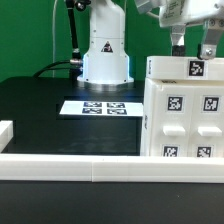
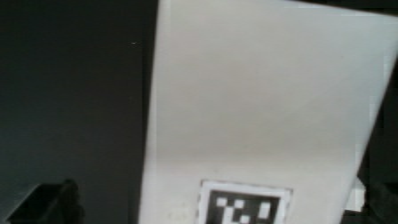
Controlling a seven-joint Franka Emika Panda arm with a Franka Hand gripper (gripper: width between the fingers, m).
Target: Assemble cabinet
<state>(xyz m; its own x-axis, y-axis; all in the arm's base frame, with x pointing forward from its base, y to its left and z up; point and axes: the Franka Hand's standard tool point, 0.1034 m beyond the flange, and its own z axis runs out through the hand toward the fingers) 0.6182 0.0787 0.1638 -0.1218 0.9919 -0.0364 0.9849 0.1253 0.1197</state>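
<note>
The cabinet (image 1: 183, 110) is a large white box with several black-and-white tags on its front and top, standing upright at the exterior view's right. My gripper (image 1: 192, 44) hangs just above its top edge, fingers spread wide, and holds nothing. In the wrist view the cabinet's white top face (image 2: 258, 100) with one tag fills the space between my fingers (image 2: 54, 203). One dark finger stands clear of the cabinet's edge. The other shows only as a dark sliver at the opposite edge. My gripper (image 2: 210, 203) is open.
The marker board (image 1: 100, 106) lies flat on the black table behind the cabinet. The arm's white base (image 1: 105, 55) stands at the back. A long low white rail (image 1: 70, 165) runs along the front and up the exterior view's left side.
</note>
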